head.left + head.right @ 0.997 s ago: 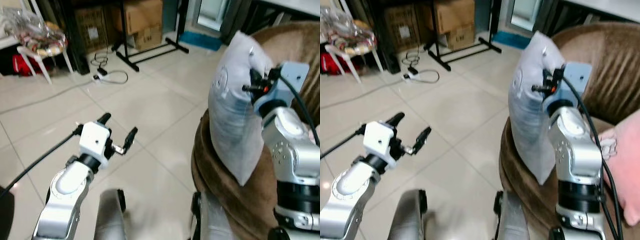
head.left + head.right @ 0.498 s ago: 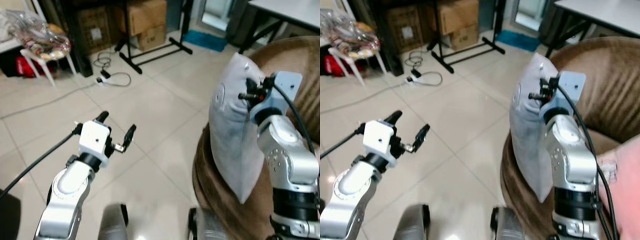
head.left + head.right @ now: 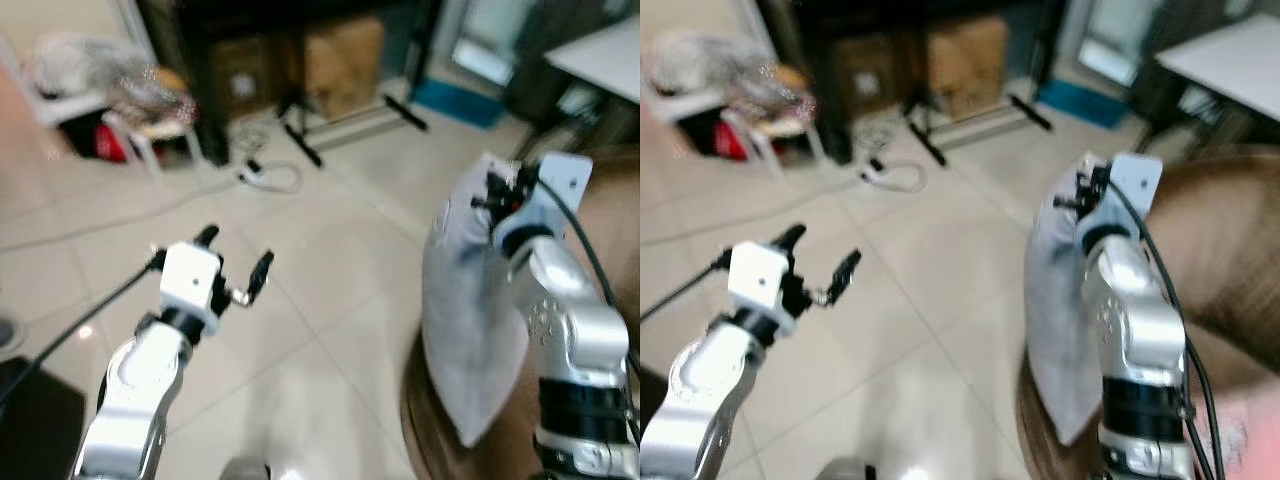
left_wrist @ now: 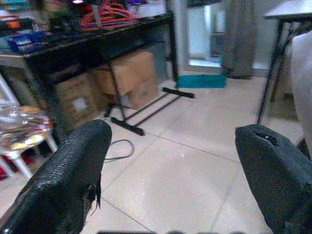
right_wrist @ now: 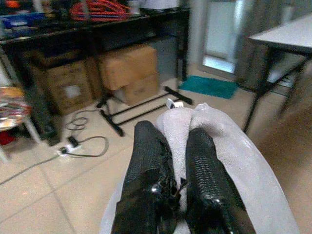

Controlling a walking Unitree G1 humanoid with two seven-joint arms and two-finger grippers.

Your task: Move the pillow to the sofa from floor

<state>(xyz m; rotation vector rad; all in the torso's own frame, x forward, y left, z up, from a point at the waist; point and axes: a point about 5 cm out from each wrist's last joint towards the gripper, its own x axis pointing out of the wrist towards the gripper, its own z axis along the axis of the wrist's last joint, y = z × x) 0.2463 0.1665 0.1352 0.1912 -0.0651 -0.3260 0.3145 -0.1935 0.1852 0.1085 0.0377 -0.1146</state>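
Note:
A pale grey pillow (image 3: 462,310) hangs upright over the front edge of the brown sofa (image 3: 1230,250) on my right. My right gripper (image 5: 176,163) is shut on the pillow's top edge (image 5: 195,122), a fold of fabric pinched between its two black fingers (image 5: 148,165). In the eye views that gripper (image 3: 497,190) sits at the pillow's upper corner. My left gripper (image 3: 236,262) is held out over the tiled floor to the left, open and holding nothing; its fingertips (image 4: 73,165) stand wide apart.
Cardboard boxes (image 3: 345,55) sit under a black rack (image 4: 122,44) at the back, with its black stand legs (image 3: 350,125) and a white cable (image 3: 270,178) on the tiles. A white stool with bags (image 3: 135,100) stands at the back left. A table (image 3: 1230,50) is behind the sofa.
The whole view has shifted and blurred, so the camera moved. The pillow stays pinched in the right gripper over the sofa's edge; the left gripper remains open.

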